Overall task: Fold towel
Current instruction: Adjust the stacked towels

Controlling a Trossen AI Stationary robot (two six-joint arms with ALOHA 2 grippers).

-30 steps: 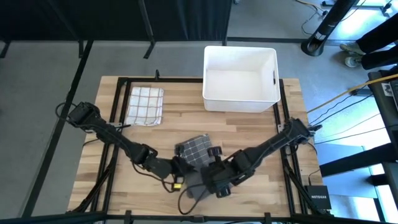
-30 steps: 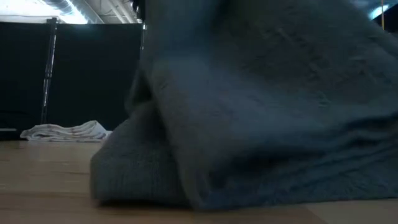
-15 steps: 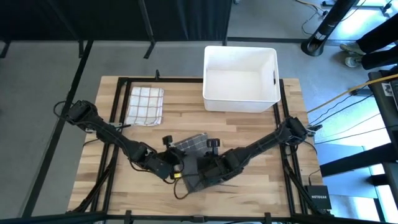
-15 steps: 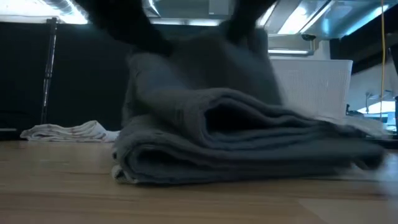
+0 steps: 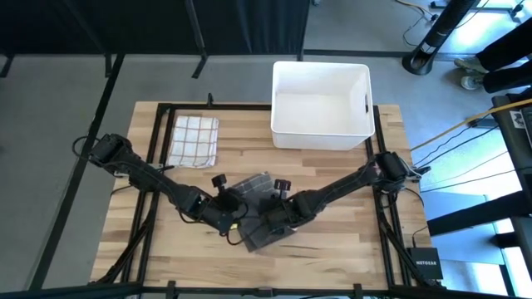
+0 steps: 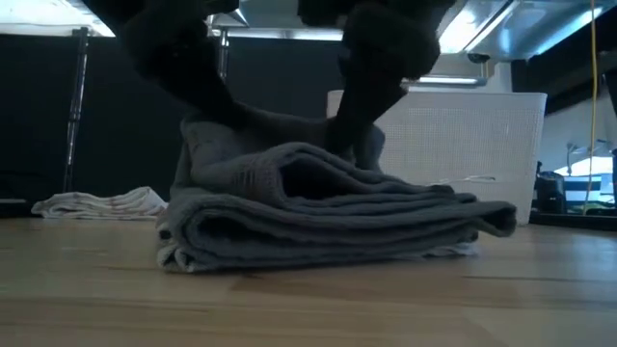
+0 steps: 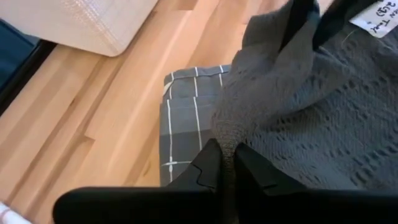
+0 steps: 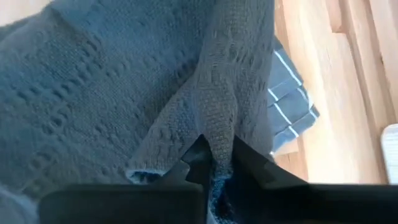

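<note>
Mid-fold: the left gripper point(image 7: 225, 163) and right gripper point(image 8: 216, 163) each pinch an edge of the dark grey knitted towel point(image 5: 264, 224), folded at the near-centre of the wooden slatted table point(image 5: 332, 166); next, lay the flap flat and let go

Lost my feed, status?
Left gripper and right gripper both pinching the dark grey knitted towel, folded mid-table. Nothing blocking.
</note>
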